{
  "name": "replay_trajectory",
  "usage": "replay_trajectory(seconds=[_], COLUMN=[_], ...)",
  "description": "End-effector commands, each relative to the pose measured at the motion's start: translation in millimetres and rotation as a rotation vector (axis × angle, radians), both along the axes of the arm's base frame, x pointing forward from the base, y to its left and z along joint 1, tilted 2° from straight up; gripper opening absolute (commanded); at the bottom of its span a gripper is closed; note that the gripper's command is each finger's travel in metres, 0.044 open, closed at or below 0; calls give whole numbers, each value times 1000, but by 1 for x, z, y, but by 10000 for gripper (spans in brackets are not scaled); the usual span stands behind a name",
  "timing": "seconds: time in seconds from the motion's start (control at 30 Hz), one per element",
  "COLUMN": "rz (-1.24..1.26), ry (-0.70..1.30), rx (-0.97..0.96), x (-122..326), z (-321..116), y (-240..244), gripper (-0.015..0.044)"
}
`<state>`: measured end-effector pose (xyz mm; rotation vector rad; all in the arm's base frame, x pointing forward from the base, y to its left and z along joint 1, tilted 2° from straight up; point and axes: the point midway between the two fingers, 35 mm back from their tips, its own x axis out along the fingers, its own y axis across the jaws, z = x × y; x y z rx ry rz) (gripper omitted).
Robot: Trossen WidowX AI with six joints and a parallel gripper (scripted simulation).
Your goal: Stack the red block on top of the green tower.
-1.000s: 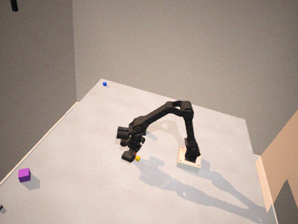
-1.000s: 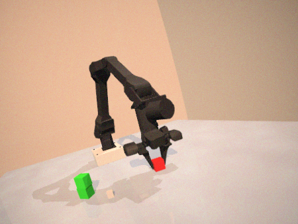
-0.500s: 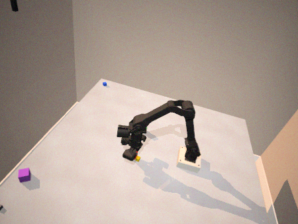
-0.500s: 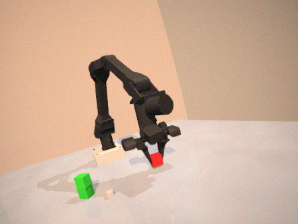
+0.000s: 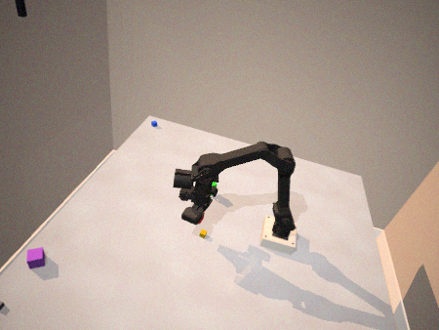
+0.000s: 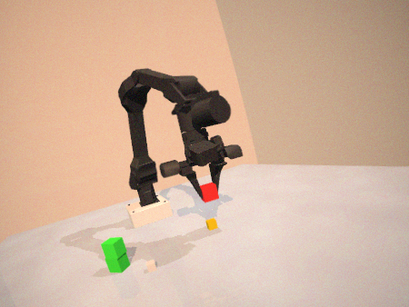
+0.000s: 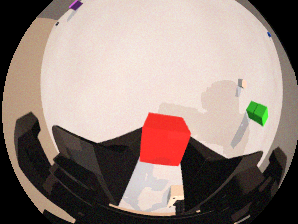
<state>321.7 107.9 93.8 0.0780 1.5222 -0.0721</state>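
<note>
My gripper (image 6: 209,191) (image 7: 163,133) is shut on the red block. The red block (image 6: 210,193) (image 7: 163,142) is held between the fingertips above the table; in the top view only a sliver of the red block (image 5: 201,220) shows beside the gripper. The green tower (image 6: 116,255) (image 7: 257,113) is two green blocks, one on the other, upright, the upper one slightly turned. It stands in front and left of the gripper in the exterior view, and to the right in the wrist view. In the top view the arm partly hides the green tower (image 5: 214,185).
A small yellow block (image 5: 203,233) (image 6: 212,223) lies on the table below the gripper. A small beige block (image 6: 151,265) (image 7: 242,83) is near the tower. A purple cube (image 5: 36,258) (image 7: 76,5) and a blue block (image 5: 154,124) (image 7: 269,34) lie far off.
</note>
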Motion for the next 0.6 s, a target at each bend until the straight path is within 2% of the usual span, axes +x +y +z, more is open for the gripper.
replay_trajectory(seconds=[0.0,0.13,0.57], rz=[0,0,-9], ry=[-19,-19,-22], rx=[3,3,3], x=[0,0,2], z=[23,35,36], y=[0,0,-8], gripper=[0,0,0])
